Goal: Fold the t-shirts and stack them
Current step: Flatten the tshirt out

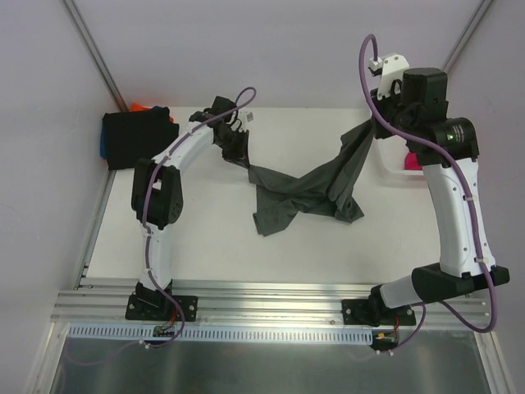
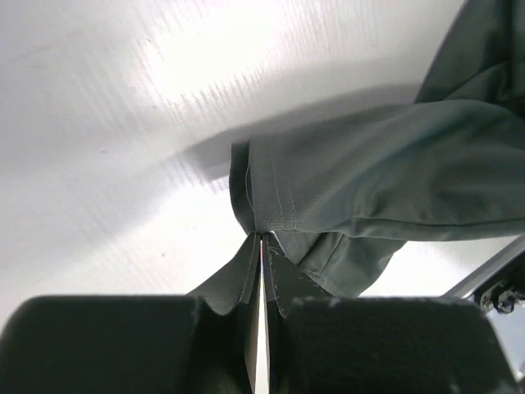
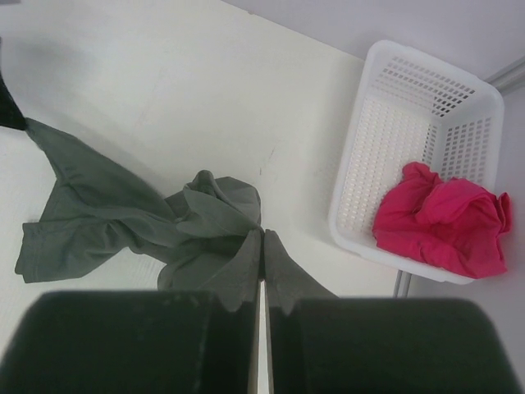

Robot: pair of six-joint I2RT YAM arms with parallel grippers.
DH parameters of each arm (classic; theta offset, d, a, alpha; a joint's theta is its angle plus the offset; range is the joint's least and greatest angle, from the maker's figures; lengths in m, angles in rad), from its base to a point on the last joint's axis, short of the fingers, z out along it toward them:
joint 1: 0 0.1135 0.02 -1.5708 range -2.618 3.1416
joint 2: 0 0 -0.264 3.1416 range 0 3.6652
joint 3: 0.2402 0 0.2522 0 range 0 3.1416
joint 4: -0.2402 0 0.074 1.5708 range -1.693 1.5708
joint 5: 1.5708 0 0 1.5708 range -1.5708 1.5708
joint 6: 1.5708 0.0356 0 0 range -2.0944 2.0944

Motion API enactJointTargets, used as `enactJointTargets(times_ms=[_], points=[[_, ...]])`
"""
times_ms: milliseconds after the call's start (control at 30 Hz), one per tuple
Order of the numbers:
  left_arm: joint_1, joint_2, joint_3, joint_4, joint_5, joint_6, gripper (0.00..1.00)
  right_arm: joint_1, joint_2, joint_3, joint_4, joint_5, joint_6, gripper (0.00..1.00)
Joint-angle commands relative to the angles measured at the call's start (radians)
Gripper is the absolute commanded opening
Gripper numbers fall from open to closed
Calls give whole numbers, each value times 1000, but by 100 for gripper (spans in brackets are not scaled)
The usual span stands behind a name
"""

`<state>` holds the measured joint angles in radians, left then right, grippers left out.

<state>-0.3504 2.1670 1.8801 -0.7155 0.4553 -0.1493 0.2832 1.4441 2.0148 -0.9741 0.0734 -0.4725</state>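
Observation:
A dark grey t-shirt point(image 1: 308, 193) hangs stretched between both grippers, its middle bunched and sagging onto the white table point(image 1: 213, 246). My left gripper point(image 1: 244, 160) is shut on a hemmed edge of it at the left. In the left wrist view the left gripper point(image 2: 262, 238) pinches the stitched hem of the grey t-shirt point(image 2: 385, 172). My right gripper point(image 1: 371, 125) is raised at the back right, shut on another part of the cloth. From the right wrist, the right gripper point(image 3: 262, 232) grips the grey t-shirt point(image 3: 107, 222), which trails down to the table.
A pile of folded shirts point(image 1: 135, 138), black on top with blue and orange edges, sits at the back left corner. A white lattice basket point(image 3: 369, 148) at the right edge holds a crumpled magenta-pink t-shirt point(image 3: 443, 226), also glimpsed behind the right arm point(image 1: 410, 162).

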Motion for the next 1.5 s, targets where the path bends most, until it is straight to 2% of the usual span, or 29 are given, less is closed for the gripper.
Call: enactJointTargets(times_ms=[0, 167, 333, 633, 767, 867, 1033, 1233, 1300, 1433, 1467], points=[[16, -159, 31, -1, -41, 54, 0, -22, -16, 28, 55, 31, -3, 1], [28, -268, 25, -2, -95, 65, 0, -32, 7, 108, 58, 39, -35, 1], [68, -420, -8, -7, -144, 79, 0, -47, -14, 84, 90, 149, -72, 0], [251, -688, -49, -25, -118, 120, 0, -110, -132, 21, 121, 152, -158, 1], [261, -785, -56, -51, -86, 140, 0, -154, -267, -129, 216, 94, -144, 1], [260, -857, -56, -87, -70, 137, 0, -154, -349, -172, 168, 48, -57, 1], [260, -1031, -116, -140, -84, 140, 0, -167, -526, -249, 147, -21, -18, 1], [309, -1262, -153, -249, 5, 258, 0, -191, -675, -168, 31, -135, 20, 1], [309, -1334, -144, -249, -12, 281, 0, -191, -720, -157, 17, -147, 18, 1], [309, -1374, -55, -256, -81, 286, 0, -190, -780, -87, -27, -153, 27, 1], [309, -1378, -35, -257, -92, 284, 0, -199, -775, -27, -55, -143, 34, 1]])
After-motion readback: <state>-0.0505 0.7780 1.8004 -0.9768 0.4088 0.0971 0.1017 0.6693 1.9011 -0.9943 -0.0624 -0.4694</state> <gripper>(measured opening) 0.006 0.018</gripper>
